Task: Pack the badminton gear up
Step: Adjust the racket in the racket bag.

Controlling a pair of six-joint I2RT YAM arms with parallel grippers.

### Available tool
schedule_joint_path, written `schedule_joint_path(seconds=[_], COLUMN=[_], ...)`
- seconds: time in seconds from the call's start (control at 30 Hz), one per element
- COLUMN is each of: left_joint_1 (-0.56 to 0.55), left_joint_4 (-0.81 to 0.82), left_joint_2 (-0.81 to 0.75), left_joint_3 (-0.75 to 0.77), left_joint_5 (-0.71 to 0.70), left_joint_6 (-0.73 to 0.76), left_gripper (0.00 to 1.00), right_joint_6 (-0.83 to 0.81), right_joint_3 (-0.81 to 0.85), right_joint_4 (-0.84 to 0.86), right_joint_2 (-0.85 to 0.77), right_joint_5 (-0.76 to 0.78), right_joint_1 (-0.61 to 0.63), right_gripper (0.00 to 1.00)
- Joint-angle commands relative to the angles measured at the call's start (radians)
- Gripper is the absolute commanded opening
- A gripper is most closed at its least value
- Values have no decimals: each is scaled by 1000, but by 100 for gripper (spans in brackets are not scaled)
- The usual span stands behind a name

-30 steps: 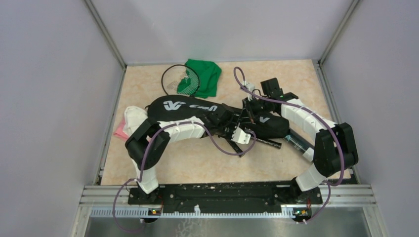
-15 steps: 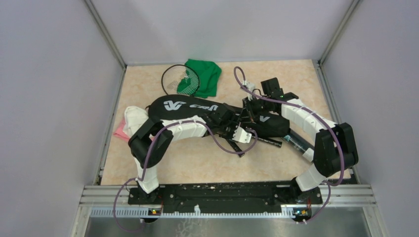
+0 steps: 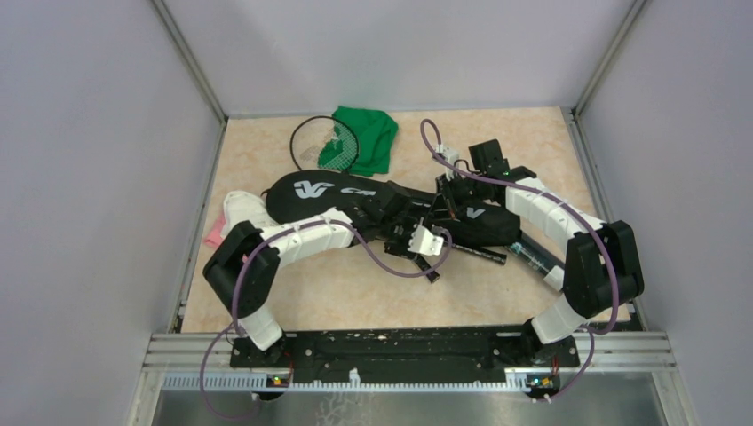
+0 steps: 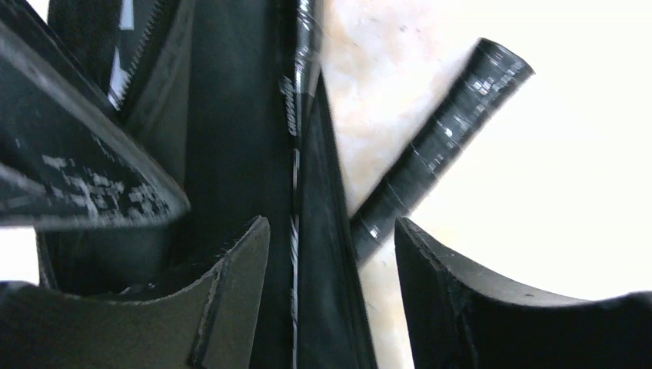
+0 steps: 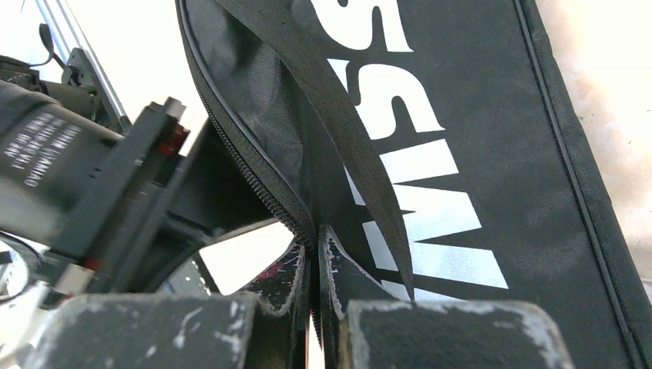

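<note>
The black racket bag (image 3: 324, 191) lies across the middle of the table, white lettering up (image 5: 430, 161). My right gripper (image 3: 449, 202) (image 5: 315, 240) is shut on the bag's open zipper edge, holding it up. My left gripper (image 3: 417, 241) (image 4: 330, 231) is at the bag's mouth, jaws apart, astride a racket's thin black shaft (image 4: 296, 115) and the bag's edge. A wrapped racket handle (image 4: 438, 146) (image 3: 479, 256) sticks out over the table. A second racket's head (image 3: 324, 142) lies at the back. The black tube (image 3: 535, 257) rests under my right arm. No shuttlecock shows clearly.
A green cloth (image 3: 373, 138) lies at the back under the racket head. White (image 3: 240, 209) and pink (image 3: 216, 236) cloths sit by the bag's left end. Walls close the table on three sides, with metal rails along the edges.
My left gripper's jaws have spread wider and it has shifted slightly left; the left elbow has swung out to the left. The right arm has not moved.
</note>
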Motion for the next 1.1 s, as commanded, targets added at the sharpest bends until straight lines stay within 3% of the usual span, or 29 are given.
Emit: schedule_joint_path(seconds=[0.0,0.33,0.67,0.83,1.07], left_joint_1=[2,2,8,15,42], left_joint_4=[-124,17,200,241,133], left_joint_2=[-128,-223,-144,-135,-182], left_joint_3=[-71,-285,-333,-337,-305], left_joint_5=[-43,-428,-569,-583,-506], left_joint_6=[35,12,78,105,131], left_gripper=[68,63,51,36,3], right_joint_6=[14,14,12,5,-6], right_joint_3=[-1,5,-6,-7,-2], right_joint_4=[16,16,16,12,3], right_joint_2=[-31,-15,-25,-26,-52], right_joint_5=[-5,-10,-11,-19,-16], right_joint_1=[-6,-4,-5,-5,-4], right_gripper=[0,0,0,0,0])
